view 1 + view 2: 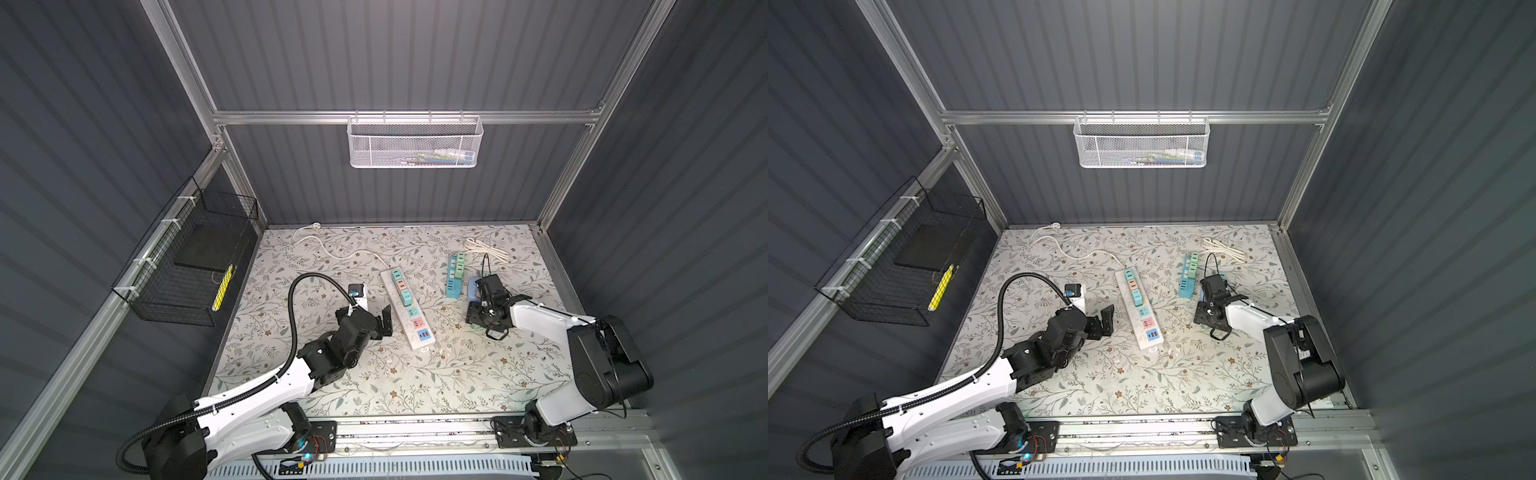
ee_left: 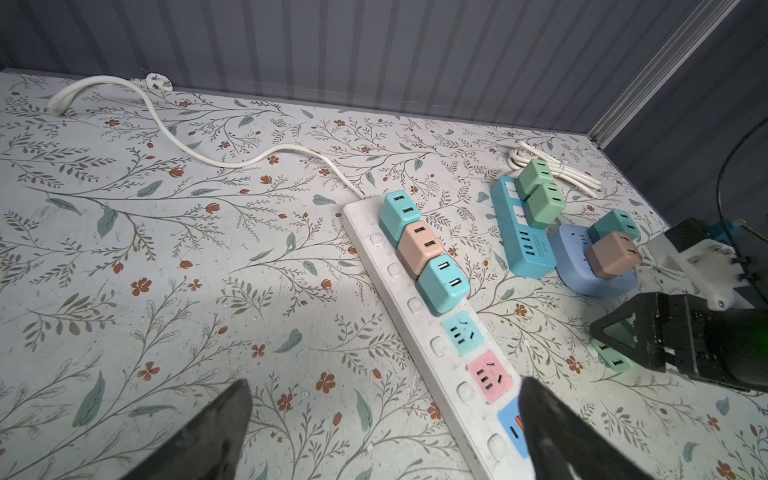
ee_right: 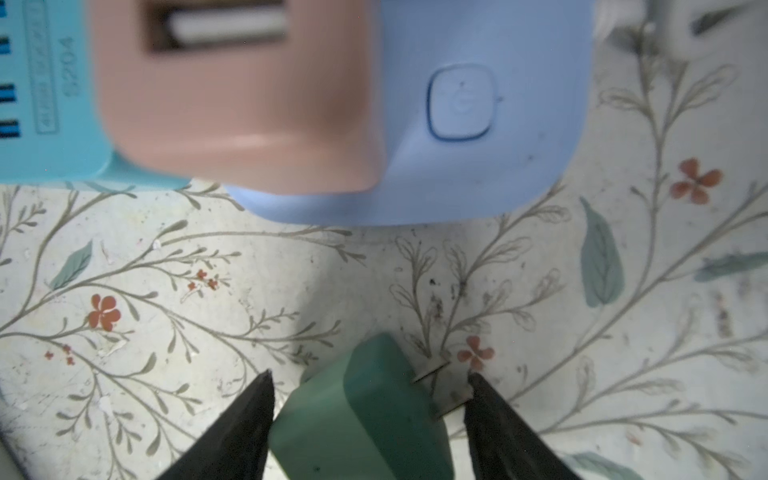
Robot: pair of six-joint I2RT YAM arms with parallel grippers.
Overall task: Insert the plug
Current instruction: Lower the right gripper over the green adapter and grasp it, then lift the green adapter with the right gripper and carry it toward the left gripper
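— Plug first! Where is it now?

— Let me go from the left. The left gripper hangs over the tabletop, left of the white strip. Its jaws are wide open and hold nothing. The strip has a free teal socket and a free pink socket. Next comes the blue strip, then the round blue block. The green plug lies on its side on the tabletop, near that block, under the right gripper.

— Is it held?

— Not yet, I think. The jaws are open, one on each side of it. One fingertip is right at the green body. The other is by the two metal pins.

— Is that good?

— I would not squeeze the pins. They are thin, and the plug could slip or spin. It is better to turn the jaws so they pinch the two flat sides, in the middle.

— And then?

— Lift it so the pins point down. I cannot tell which socket it goes in. Line the pins up over the holes first, then push gently straight down. The left gripper could hold the strip so it does not slide.
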